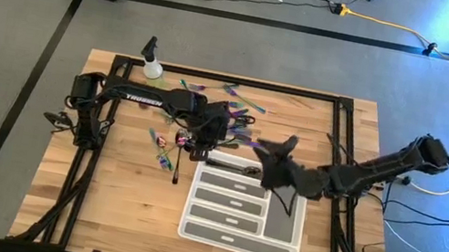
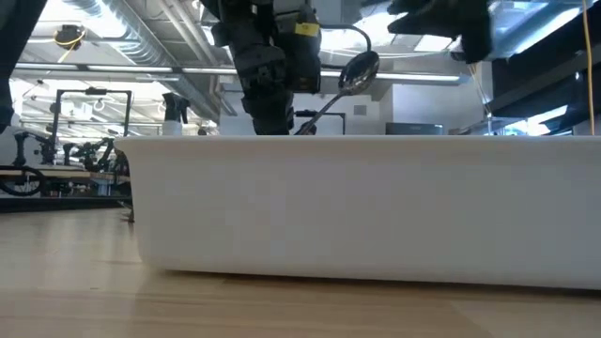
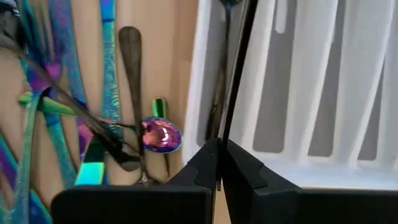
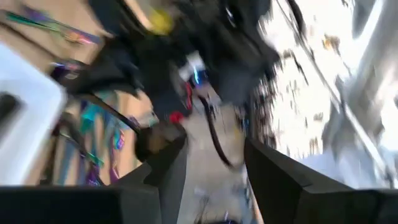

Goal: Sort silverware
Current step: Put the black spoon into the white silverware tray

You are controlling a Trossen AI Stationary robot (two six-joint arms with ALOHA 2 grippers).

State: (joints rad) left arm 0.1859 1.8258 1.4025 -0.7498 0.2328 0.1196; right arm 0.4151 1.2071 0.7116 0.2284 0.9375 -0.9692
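In tray [image 1: 237, 239] far slot: dark spoon [image 3: 219, 93].

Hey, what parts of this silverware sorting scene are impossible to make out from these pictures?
- Low view: the tray wall hides its compartments and the table behind.
- Right wrist view: motion blur smears everything past the right gripper.
- High view: the loose silverware is too small to tell forks from spoons.
- Left wrist view: the left gripper covers the held dark spoon's handle end.
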